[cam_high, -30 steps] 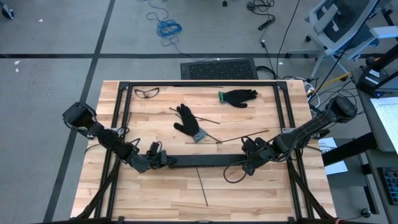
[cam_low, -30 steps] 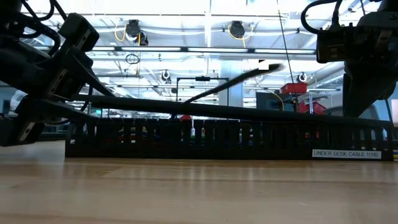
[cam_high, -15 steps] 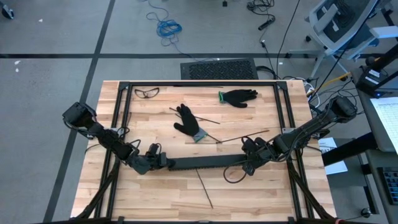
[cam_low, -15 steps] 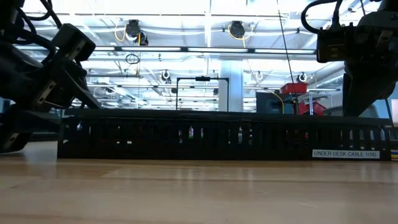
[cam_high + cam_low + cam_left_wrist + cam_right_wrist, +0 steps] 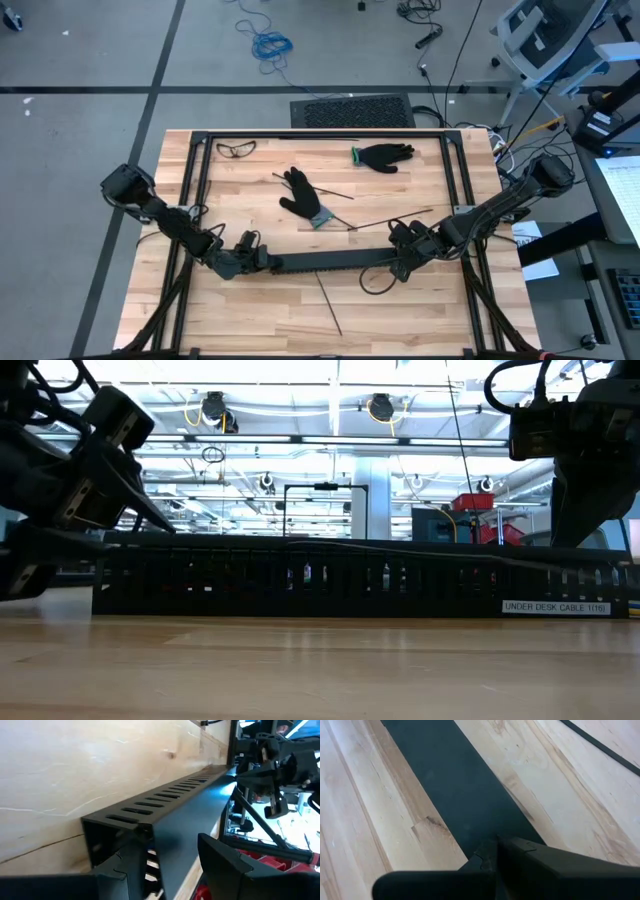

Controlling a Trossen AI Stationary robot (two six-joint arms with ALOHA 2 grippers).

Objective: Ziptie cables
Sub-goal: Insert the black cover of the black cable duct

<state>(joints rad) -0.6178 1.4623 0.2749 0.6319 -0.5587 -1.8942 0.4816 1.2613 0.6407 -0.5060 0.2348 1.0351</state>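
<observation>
A long black slotted strip (image 5: 330,261) lies flat across the table's near middle, its pale label (image 5: 556,606) facing the near edge. My left gripper (image 5: 255,257) is at the strip's left end and part open. My right gripper (image 5: 400,263) is at its right end, fingers shut. Blue and yellow cables show on the floor in the high view. Only pale shapes (image 5: 150,865) appear inside the strip's open left end, and I cannot tell what they are. A thin black loop (image 5: 375,281) hangs in the air beside my right gripper. My left gripper has the strip's left end (image 5: 131,827) between its two fingers (image 5: 122,870), which lie along the strip and come nearly level from the table's left. The strip rests flat on the table. My right gripper meets the strip's right end (image 5: 485,827) slanting down from the right. Its shut fingers (image 5: 520,857) hide the place of contact, so I cannot tell the hold.
Thin straight black sticks lie on the wood, one (image 5: 330,303) near the near edge and one (image 5: 392,220) beyond the strip. Farther back are two black gloves (image 5: 301,196) (image 5: 383,155) and safety glasses (image 5: 235,148). A black frame (image 5: 320,136) borders the table.
In the low view the strip's top edge, raised toward its left end, has come down level. Its left end has slid slightly toward the table's left, along with my left gripper. A thin dark stick that slanted up behind the strip has dropped out of sight.
</observation>
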